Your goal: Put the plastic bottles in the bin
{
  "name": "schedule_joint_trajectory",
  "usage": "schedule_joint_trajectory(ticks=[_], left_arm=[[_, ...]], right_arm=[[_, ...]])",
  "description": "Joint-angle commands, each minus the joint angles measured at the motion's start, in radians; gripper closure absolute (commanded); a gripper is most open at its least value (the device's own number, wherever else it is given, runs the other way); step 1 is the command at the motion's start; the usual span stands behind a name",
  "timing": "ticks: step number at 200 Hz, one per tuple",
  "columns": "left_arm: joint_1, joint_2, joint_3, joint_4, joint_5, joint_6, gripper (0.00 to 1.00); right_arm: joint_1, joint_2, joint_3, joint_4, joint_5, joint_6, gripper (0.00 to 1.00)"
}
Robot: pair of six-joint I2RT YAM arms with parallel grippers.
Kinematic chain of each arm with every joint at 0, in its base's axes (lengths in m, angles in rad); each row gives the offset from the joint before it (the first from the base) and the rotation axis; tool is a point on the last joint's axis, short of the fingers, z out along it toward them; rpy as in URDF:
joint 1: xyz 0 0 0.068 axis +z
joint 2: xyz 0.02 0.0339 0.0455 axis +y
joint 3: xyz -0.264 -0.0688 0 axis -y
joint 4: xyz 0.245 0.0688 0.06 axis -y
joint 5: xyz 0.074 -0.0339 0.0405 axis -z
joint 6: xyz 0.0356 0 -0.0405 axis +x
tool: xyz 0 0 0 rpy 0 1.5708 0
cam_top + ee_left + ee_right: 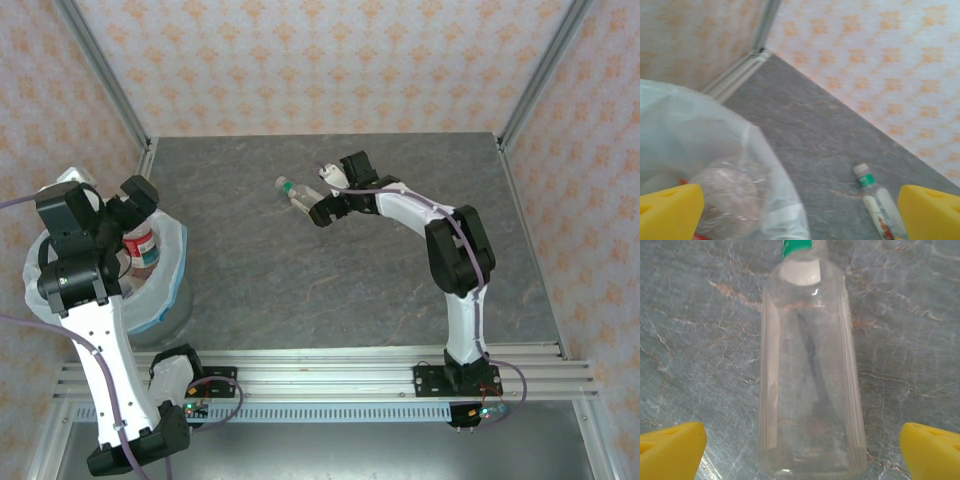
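Grey bin [178,300] is seen from above with a red-labelled bottle [143,247] inside, beneath the left gripper [140,200]. At the left wrist, its fingers [670,210] are spread wide. At the right wrist, a clear bottle [807,380] on the surface [700,340] is flanked, untouched, by the wide-open right gripper [802,450].

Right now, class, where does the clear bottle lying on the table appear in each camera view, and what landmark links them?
Top view: bottle at upper middle of the table.
Left wrist view: bottle at lower right.
Right wrist view: bottle at centre, neck at the top.
Shared landmark: its green neck band.
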Motion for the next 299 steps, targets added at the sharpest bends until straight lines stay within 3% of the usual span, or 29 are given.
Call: schedule_joint_trajectory(ticks=[1, 47, 128, 184, 220, 299], left_arm=[[0.006, -0.02, -0.027, 0.102, 0.178, -0.017, 0.0], [0.006, -0.019, -0.077, 0.144, 0.245, -0.041, 0.0], [-0.01, -0.004, -0.111, 0.219, 0.338, -0.092, 0.0], [-0.17, 0.031, -0.108, 0.243, 0.268, -0.107, 0.0], [-0.227, 0.05, -0.131, 0.296, 0.213, -0.152, 0.0], [-0.358, 0.109, -0.16, 0.389, 0.141, -0.212, 0.0]], right_arm=[[0.001, 0.051, 0.069, -0.093, -0.031, -0.058, 0.01], [0.008, 0.157, 0.182, -0.126, 0.022, -0.066, 0.04], [0.033, 0.225, 0.256, -0.12, 0.072, -0.049, 0.29], [0.052, 0.163, 0.175, 0.001, 0.103, 0.023, 0.41], [0.066, 0.082, 0.09, 0.07, 0.132, 0.063, 0.44], [0.084, -0.17, -0.273, 0.364, 0.156, 0.221, 0.48]])
